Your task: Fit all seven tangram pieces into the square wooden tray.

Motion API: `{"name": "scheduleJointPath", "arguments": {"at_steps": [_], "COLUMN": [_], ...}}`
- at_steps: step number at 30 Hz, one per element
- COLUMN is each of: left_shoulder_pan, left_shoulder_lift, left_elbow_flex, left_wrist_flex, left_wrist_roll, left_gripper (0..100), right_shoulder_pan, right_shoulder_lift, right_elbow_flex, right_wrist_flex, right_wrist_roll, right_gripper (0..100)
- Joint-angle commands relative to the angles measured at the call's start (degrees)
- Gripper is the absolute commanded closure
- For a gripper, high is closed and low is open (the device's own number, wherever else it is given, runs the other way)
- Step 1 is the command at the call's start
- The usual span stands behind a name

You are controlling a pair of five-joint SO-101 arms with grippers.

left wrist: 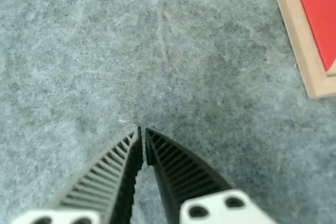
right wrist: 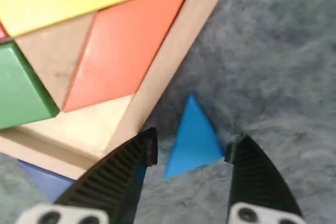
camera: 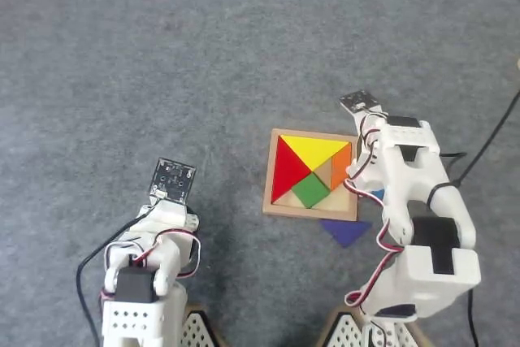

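Four pieces [camera: 313, 150] sat in tray [camera: 309, 212]; two outside: blue triangle [right wrist: 193, 137], purple triangle [camera: 347, 231]. Right gripper [right wrist: 192, 148] gaped astride blue triangle, not gripping it; left gripper [left wrist: 142, 132] closed, empty.

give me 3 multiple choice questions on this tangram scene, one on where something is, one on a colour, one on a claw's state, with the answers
1. Where does the purple triangle lie relative to the tray?
A. inside it
B. on the mat just outside it
C. on top of another piece

2. What colour is the triangle between the right claw's fingers?
A. green
B. light blue
C. orange

3. How is the left claw?
A. open around a piece
B. shut on a piece
C. shut with nothing in it

Answers:
1 B: it rests on the grey mat beside the tray's rim.
2 B: the right wrist view shows a light blue triangle between the open fingers.
3 C: its fingers meet over bare mat.
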Motion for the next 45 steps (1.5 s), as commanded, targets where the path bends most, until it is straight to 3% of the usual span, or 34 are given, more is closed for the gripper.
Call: {"name": "scheduleJointPath", "arguments": {"at_steps": [1, 8, 13, 22, 33, 37, 45], "left_shoulder_pan": [-0.35, -0.35, -0.35, -0.35, -0.35, -0.35, -0.35], "left_shoulder_lift": [-1.23, -1.23, -1.23, -1.23, -1.23, -1.23, -1.23], "left_elbow_flex": [-0.48, -0.48, -0.48, -0.48, -0.48, -0.48, -0.48], "left_wrist_flex": [0.26, 0.26, 0.26, 0.26, 0.26, 0.26, 0.26], "left_wrist_roll": [0.44, 0.44, 0.44, 0.44, 0.44, 0.44, 0.44], "left_gripper": [98, 98, 98, 98, 98, 98, 98], "right_shoulder_pan": [1.27, 1.80, 1.71, 1.80, 1.10, -2.68, -17.71], "right_shoulder_lift": [0.40, 0.40, 0.31, -0.40, -5.23, -11.65, -20.70], "right_elbow_flex": [1.32, 1.49, 1.49, -0.09, -13.01, -10.11, -3.87], "right_wrist_flex": [1.36, 1.10, 0.22, 1.45, 13.76, 15.60, 14.02], "right_wrist_roll": [-3.34, -3.78, -3.69, -3.43, -3.16, 0.35, 8.88], "right_gripper": [77.9, 79.0, 91.1, 91.5, 91.5, 91.5, 91.5]}}
